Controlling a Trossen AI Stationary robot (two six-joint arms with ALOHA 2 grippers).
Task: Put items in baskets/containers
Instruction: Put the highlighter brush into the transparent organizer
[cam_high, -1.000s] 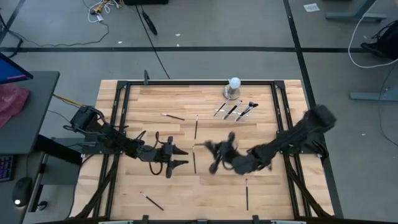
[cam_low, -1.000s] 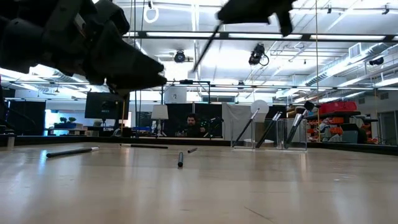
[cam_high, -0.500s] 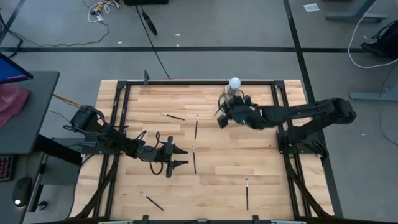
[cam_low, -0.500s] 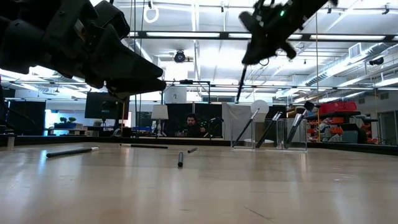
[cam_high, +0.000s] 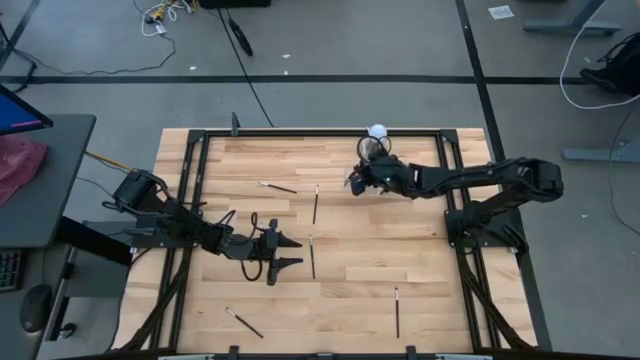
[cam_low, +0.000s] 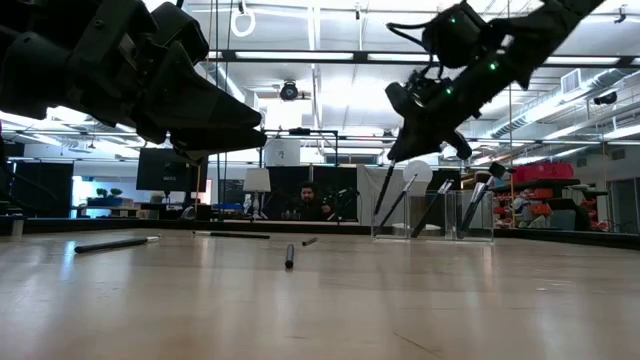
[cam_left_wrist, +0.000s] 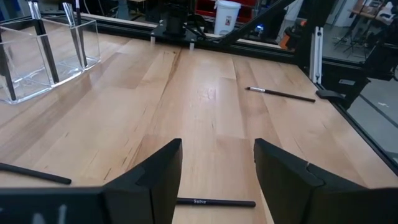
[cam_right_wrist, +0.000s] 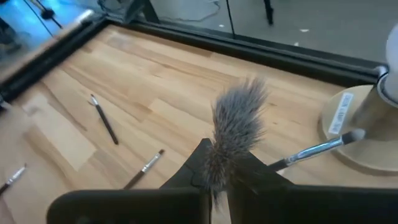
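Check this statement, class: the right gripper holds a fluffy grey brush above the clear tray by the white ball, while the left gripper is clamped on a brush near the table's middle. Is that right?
Not quite. The left gripper is open and holds nothing; the left wrist view shows a brush lying on the table between its fingers. The right gripper does hold the fluffy grey brush above the clear tray by the white ball.

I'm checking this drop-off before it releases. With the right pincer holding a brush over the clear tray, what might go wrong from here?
1. The right pincer grips a fluffy brush beside the clear tray, which already holds several leaning brushes; lowering it may knock them over or miss the opening.
2. The white ball on its round base stands right beside that arm, so a swing could bump it.
3. The tray looks light; a nudge might slide it.
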